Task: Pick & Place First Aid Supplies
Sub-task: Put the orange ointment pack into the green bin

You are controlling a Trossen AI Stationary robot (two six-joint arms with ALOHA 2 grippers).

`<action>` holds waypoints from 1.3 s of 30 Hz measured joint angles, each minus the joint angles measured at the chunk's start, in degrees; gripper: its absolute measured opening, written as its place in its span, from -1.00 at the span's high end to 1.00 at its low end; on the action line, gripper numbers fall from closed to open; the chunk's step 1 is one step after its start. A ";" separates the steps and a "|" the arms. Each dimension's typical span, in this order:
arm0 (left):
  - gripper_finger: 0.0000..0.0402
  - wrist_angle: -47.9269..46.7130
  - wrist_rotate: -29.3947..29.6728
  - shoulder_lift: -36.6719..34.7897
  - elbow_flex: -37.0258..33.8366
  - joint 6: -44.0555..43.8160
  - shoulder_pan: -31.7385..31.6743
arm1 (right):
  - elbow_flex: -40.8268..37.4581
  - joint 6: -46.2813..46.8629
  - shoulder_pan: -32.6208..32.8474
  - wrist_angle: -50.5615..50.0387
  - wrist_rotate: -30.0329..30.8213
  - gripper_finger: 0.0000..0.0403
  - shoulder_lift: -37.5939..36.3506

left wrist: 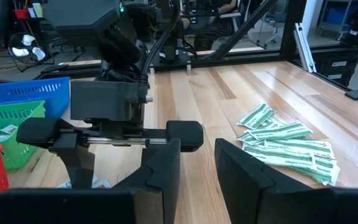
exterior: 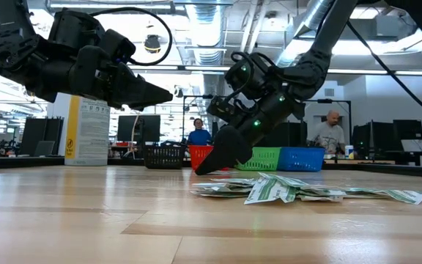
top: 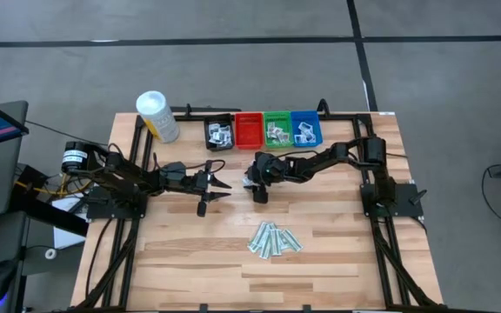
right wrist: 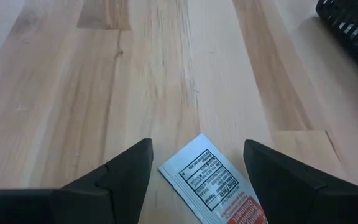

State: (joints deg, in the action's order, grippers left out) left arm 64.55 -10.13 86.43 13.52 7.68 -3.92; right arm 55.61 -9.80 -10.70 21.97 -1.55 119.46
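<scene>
The white packet [right wrist: 213,180] with red print runs off the right wrist picture's edge, so its far end is unseen; its small text is too fine to read. A black bin [right wrist: 352,26] is cut to one corner there. In the high view the packets in the black bin [top: 218,133], green bin [top: 277,130] and blue bin [top: 305,129] are too small to distinguish. People [exterior: 331,133] beyond the table are blurred.

open-plan robotics lab: exposed ceiling ducts [exterior: 218,22], monitors [exterior: 139,126], ppl at desks.
</scene>
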 joint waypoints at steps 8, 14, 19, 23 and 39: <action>0.49 0.00 0.00 -0.02 0.00 0.00 0.00 | -0.02 2.27 -0.09 -0.89 -0.12 -0.24 0.00; 0.49 0.00 0.01 -0.01 0.00 0.00 0.00 | -0.07 4.74 -0.12 -0.94 -1.85 -0.24 0.00; 0.49 0.02 0.00 -0.02 0.00 0.00 0.00 | -0.09 6.25 -0.35 -0.96 -2.87 -0.24 0.00; 0.49 0.00 0.00 -0.02 0.00 0.00 0.00 | -0.09 6.36 -0.35 -0.94 -2.90 -0.24 0.00; 0.49 0.01 0.02 -0.01 0.00 0.00 -0.01 | -0.11 6.42 -0.26 -0.80 -2.89 -0.03 0.00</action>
State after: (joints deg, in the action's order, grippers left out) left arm 64.56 -10.11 86.42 13.52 7.68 -3.93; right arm 55.51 -3.38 -10.96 21.17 -4.45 119.46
